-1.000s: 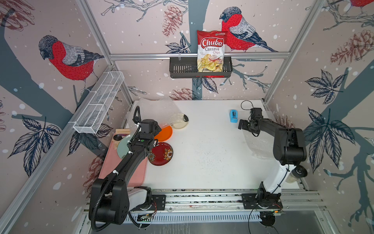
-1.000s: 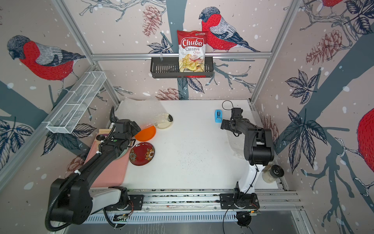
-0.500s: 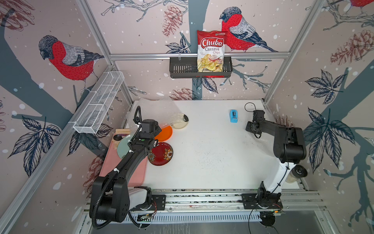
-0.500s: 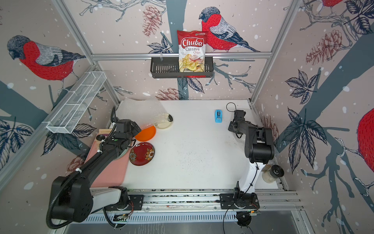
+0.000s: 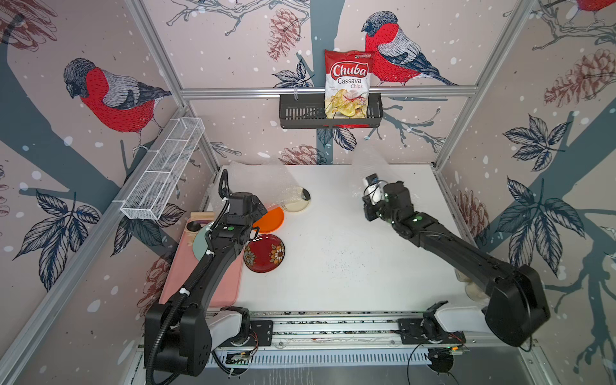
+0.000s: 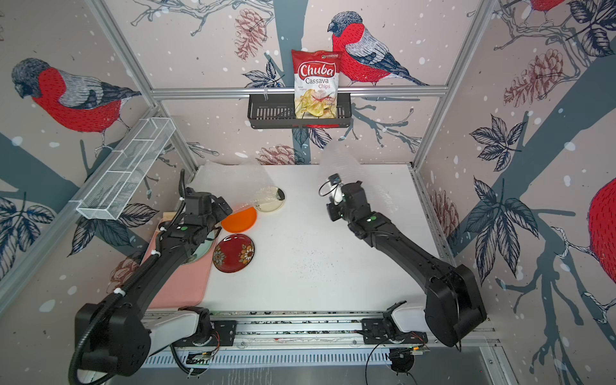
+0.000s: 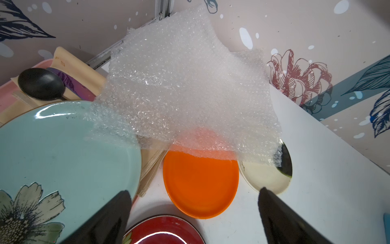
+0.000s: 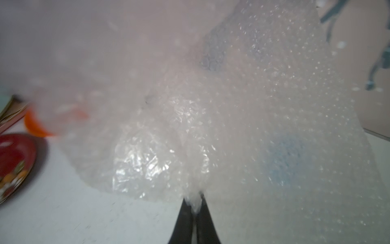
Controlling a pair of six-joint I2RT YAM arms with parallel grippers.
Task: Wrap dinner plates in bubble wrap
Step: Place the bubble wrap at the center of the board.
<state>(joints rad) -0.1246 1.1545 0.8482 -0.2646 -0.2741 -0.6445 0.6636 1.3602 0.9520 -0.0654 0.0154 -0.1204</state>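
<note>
White table (image 5: 333, 266) beneath raised right pincer (image 8: 194, 203), tight on bubble wrap (image 8: 242, 126)

Both top views high overhead, whole table (image 5: 350, 250), wrist views close, both catching orange plate (image 7: 200, 183)

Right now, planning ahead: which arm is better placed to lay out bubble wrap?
Right: right gripper is shut on a bubble wrap sheet; left gripper hangs open near the orange plate.
</note>
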